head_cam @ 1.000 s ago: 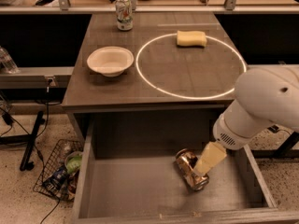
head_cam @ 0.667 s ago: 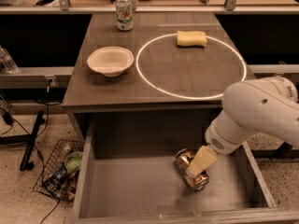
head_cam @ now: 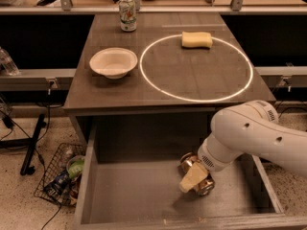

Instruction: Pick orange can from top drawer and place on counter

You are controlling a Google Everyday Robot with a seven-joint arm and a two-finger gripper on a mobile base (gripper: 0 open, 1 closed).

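Note:
The orange can (head_cam: 188, 162) lies on its side in the open top drawer (head_cam: 134, 190), right of the middle. My gripper (head_cam: 193, 177) comes in from the right on the white arm (head_cam: 259, 138) and sits right over the can, covering its middle. The can's two ends show on either side of it. The counter (head_cam: 158, 90) with the white circle is above the drawer.
On the counter stand a white bowl (head_cam: 113, 62) at left, a white-and-green can (head_cam: 127, 14) at the back and a yellow sponge (head_cam: 196, 39) inside the circle. A wire basket (head_cam: 60, 181) of rubbish stands on the floor left of the drawer.
My arm has swung lower and further left over the drawer, and the gripper has come down over the can. The can has stayed in place.

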